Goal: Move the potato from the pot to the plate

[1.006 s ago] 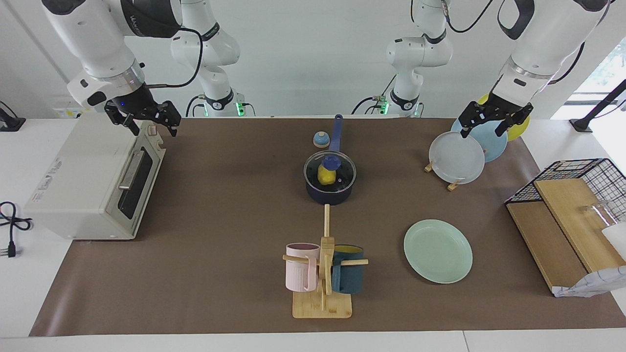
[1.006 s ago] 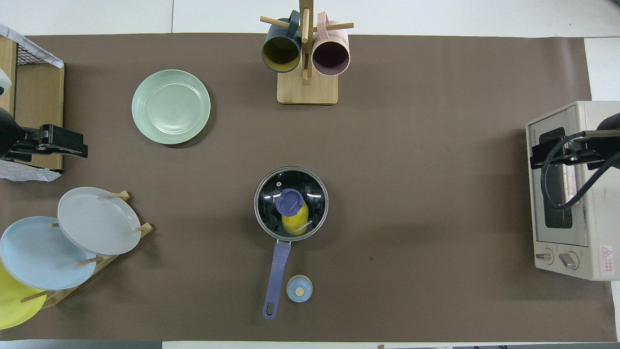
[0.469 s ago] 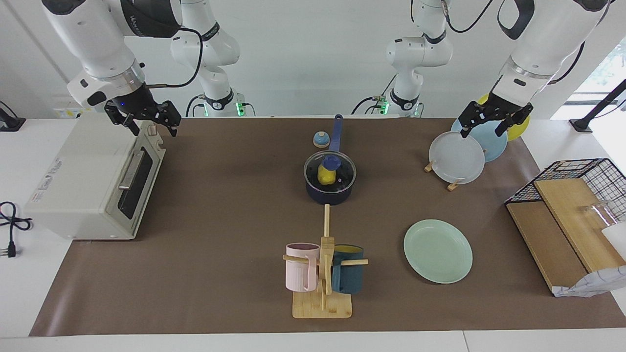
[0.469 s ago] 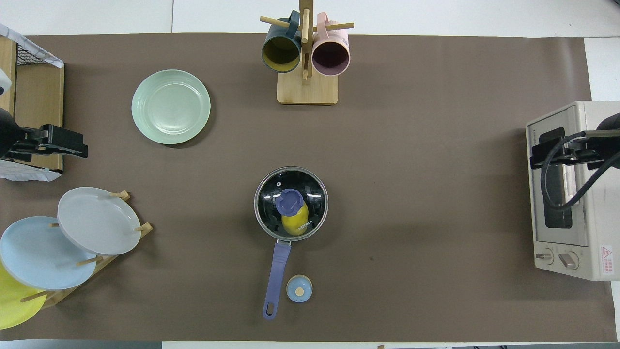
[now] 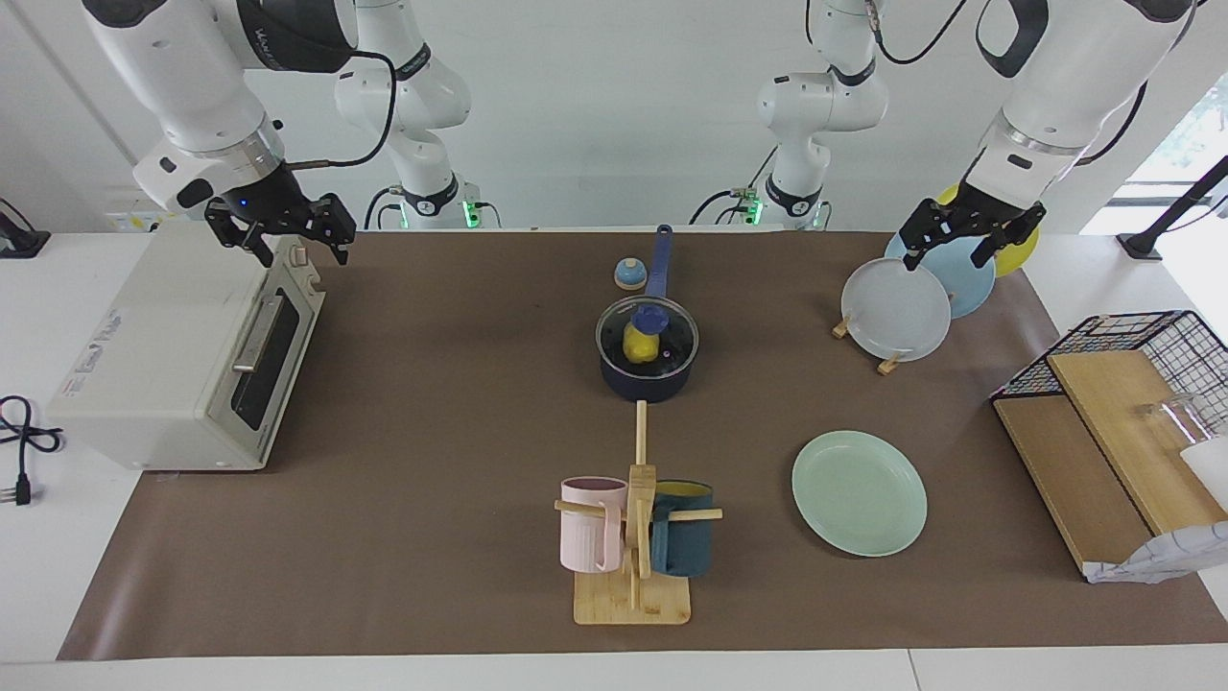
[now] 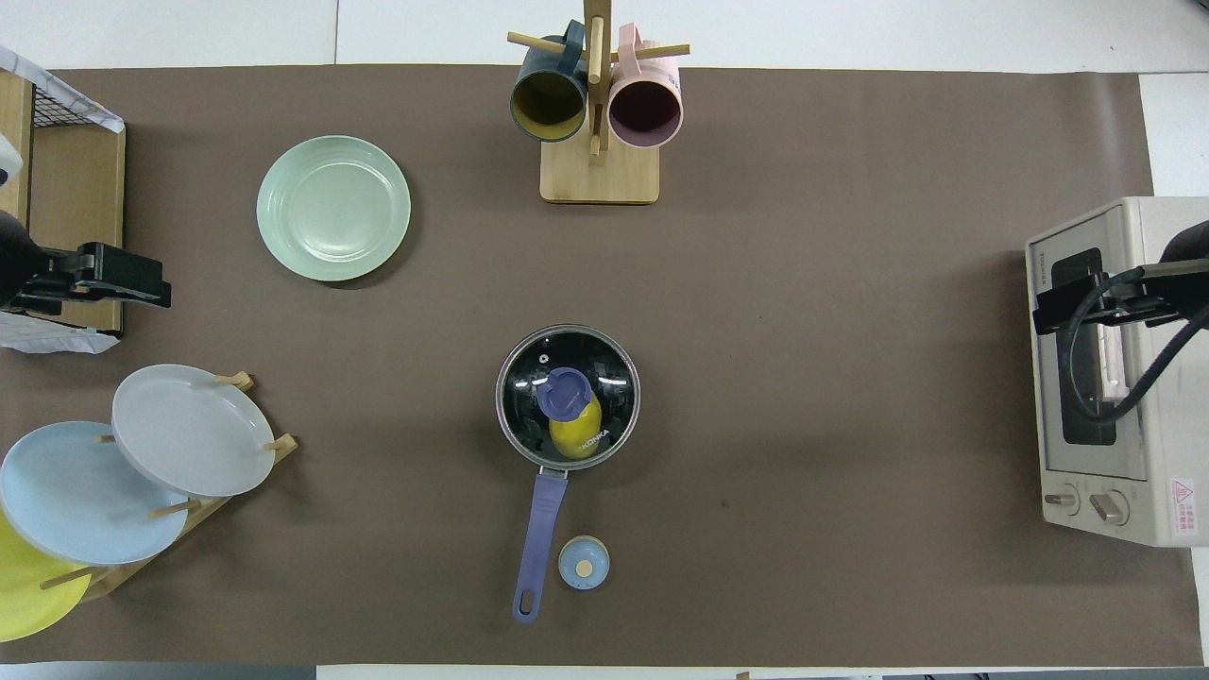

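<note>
The yellow potato [image 5: 636,345] lies in the navy pot [image 5: 649,386] at the table's middle, under a glass lid [image 5: 674,338] with a blue knob. It also shows through the lid in the overhead view [image 6: 573,440]. The pot's long handle [image 6: 538,534] points toward the robots. The mint-green plate [image 5: 859,492] lies bare, farther from the robots and toward the left arm's end; it also shows in the overhead view [image 6: 332,208]. My left gripper [image 5: 950,251] hangs open and empty near the plate rack. My right gripper [image 5: 305,250] hangs open and empty over the toaster oven's top edge.
A white toaster oven [image 5: 163,355] stands at the right arm's end. A rack with a grey plate [image 5: 895,309], a light blue one and a yellow one stands near the left arm. A mug tree [image 5: 633,537], a small blue bell [image 5: 628,274] and a wire basket with wooden boards [image 5: 1132,403] also stand here.
My right gripper has shifted very slightly over the toaster oven. Everything else is as it was.
</note>
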`<state>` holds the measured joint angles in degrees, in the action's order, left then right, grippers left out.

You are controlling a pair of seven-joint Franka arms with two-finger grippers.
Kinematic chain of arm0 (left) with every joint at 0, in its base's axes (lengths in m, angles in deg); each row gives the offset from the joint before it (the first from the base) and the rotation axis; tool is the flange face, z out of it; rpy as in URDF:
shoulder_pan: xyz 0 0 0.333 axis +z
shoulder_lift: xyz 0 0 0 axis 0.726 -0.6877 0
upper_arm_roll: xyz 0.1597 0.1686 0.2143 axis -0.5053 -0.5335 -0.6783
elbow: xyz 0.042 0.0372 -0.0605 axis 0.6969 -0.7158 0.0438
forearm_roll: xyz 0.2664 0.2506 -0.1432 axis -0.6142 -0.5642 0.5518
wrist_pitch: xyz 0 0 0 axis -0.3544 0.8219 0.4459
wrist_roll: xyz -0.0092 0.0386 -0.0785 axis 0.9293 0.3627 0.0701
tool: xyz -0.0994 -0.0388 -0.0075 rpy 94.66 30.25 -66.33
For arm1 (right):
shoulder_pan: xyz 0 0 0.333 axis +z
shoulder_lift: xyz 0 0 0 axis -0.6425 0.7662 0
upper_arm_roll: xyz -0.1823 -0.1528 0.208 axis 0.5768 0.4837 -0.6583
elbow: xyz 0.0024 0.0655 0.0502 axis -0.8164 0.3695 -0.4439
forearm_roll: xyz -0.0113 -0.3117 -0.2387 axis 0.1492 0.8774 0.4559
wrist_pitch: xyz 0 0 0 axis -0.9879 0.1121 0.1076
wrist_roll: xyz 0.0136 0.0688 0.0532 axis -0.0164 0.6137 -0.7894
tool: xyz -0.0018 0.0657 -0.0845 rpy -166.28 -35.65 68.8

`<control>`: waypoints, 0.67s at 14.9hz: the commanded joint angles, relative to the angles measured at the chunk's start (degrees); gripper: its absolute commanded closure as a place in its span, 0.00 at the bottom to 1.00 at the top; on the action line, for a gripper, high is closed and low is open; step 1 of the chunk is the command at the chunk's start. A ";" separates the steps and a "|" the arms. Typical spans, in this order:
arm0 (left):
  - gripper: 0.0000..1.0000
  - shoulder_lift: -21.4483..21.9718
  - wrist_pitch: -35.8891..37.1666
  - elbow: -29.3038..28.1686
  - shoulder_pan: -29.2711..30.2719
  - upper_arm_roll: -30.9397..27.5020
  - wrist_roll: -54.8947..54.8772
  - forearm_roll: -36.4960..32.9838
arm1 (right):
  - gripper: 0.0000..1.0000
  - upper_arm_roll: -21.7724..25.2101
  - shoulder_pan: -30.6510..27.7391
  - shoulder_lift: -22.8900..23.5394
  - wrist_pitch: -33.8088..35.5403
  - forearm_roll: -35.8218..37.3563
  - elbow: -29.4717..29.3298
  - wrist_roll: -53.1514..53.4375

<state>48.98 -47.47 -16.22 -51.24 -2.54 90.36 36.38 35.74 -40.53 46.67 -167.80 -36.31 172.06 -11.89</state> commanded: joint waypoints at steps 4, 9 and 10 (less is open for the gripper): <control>0.00 1.22 -0.07 -0.92 0.55 0.35 -0.71 -0.52 | 0.00 -5.05 8.34 5.93 1.73 -2.48 -8.50 11.56; 0.00 1.13 -0.07 -0.92 0.55 0.26 -0.71 -0.52 | 0.00 -5.40 24.07 16.84 -6.58 -3.37 -16.25 27.31; 0.00 1.21 -0.07 -0.92 0.55 0.35 -0.71 -0.52 | 0.00 -5.40 26.45 17.97 -9.75 -3.45 -14.33 30.55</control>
<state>48.98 -47.46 -16.22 -51.24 -2.54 90.36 36.38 30.09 -17.58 60.69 -173.90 -40.05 159.13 13.84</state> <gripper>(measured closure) 0.000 0.000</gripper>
